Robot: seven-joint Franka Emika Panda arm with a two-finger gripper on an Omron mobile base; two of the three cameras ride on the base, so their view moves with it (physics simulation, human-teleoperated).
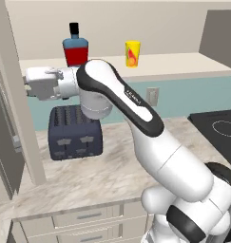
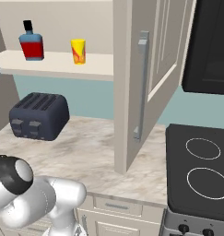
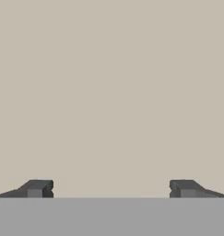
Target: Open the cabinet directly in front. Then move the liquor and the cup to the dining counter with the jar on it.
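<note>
Standing on cabinet (image 2: 155, 69) shelf: liquor (image 1: 75, 47), cup (image 1: 132, 53) at 3 o'clock; likely rigid, slippery—grasp mid-body. Gripper (image 3: 111, 189) jaws apart, empty.

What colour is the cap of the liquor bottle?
Black; the liquor cap shows best in the left base view.

Both doors of the cabinet (image 2: 145, 83) stand swung out over the worktop, leaving the shelf front open between them. On the shelf the liquor (image 1: 75, 47) and the cup (image 1: 132, 53) stand well apart, with bare shelf between and to the right of the cup. The toaster (image 1: 74, 133) sits below the shelf's left part. The gripper (image 3: 111, 189), its 2 fingers spread wide, faces a plain beige surface close ahead
</note>
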